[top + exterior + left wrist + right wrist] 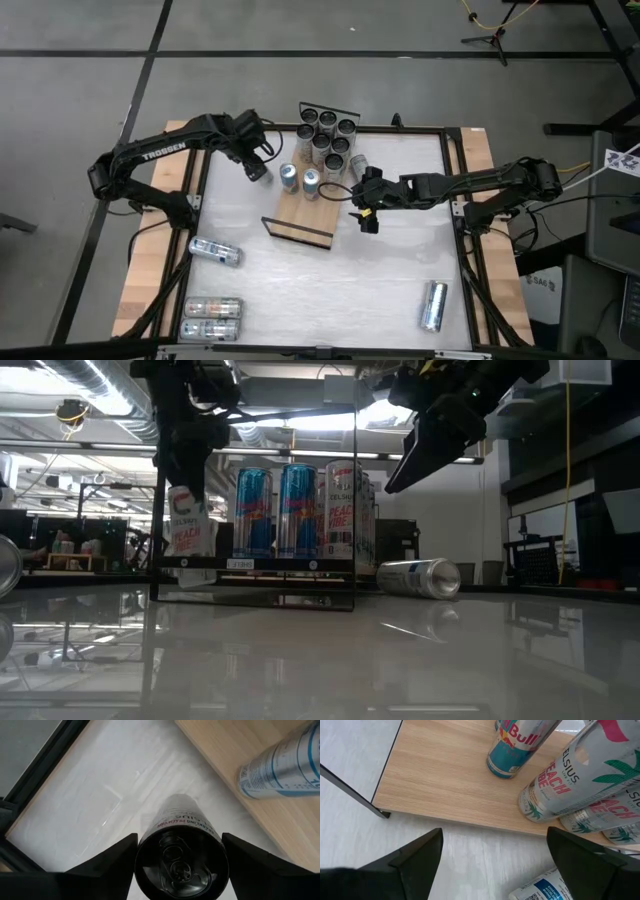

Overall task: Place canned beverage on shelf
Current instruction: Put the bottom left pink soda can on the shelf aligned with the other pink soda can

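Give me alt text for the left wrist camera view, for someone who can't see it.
Seen from directly above, a peach-flavoured can sits between the left gripper's two dark fingers, hanging over the white tabletop. Beside it runs the edge of the light-wood shelf, where a blue and silver can stands.

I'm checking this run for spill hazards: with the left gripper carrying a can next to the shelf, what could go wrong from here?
1. The left gripper holds the white peach-labelled can over the white tabletop, beside the light-wood shelf; letting go here would miss the board.
2. Two upright blue cans stand close by on the shelf; moving across could topple them.
3. The open right gripper hovers above a silver can lying beside the shelf and might nudge it rolling.
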`<action>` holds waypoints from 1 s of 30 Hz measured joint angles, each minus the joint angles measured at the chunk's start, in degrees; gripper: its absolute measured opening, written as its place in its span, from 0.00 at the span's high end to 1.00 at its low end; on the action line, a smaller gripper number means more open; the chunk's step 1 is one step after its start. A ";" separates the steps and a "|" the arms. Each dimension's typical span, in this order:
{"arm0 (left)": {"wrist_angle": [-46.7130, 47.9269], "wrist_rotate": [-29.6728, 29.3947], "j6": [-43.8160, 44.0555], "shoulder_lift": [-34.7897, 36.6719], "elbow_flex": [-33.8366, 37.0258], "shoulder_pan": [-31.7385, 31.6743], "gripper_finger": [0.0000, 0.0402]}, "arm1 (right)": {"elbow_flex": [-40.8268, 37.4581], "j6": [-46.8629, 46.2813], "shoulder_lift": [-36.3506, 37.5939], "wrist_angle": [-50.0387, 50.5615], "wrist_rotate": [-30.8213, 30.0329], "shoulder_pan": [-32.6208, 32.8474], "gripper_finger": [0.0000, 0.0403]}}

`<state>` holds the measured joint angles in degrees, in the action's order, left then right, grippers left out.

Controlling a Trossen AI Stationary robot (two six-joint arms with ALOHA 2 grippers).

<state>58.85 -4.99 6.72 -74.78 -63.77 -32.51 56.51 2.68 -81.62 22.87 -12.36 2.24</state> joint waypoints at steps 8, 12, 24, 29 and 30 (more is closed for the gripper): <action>-0.34 0.03 0.17 0.15 -0.02 0.00 0.29 | 0.00 -0.02 0.00 -0.02 0.00 0.00 0.13; -0.98 -0.02 0.37 0.15 -0.02 0.00 0.30 | 0.00 -0.01 0.00 -0.02 0.00 0.00 0.13; -3.70 0.00 0.22 0.35 -0.02 0.00 0.29 | 0.00 -0.02 0.00 -0.02 0.00 0.00 0.13; -3.67 -0.02 -1.36 1.81 -0.02 0.00 0.29 | 0.00 -0.01 0.00 -0.02 0.00 0.00 0.13; -3.65 -0.02 -2.37 2.37 -0.02 0.00 0.29 | 0.00 -0.02 0.00 -0.02 0.00 0.00 0.13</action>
<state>55.20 -5.02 4.35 -72.42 -63.79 -32.51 56.51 2.66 -81.62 22.85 -12.36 2.24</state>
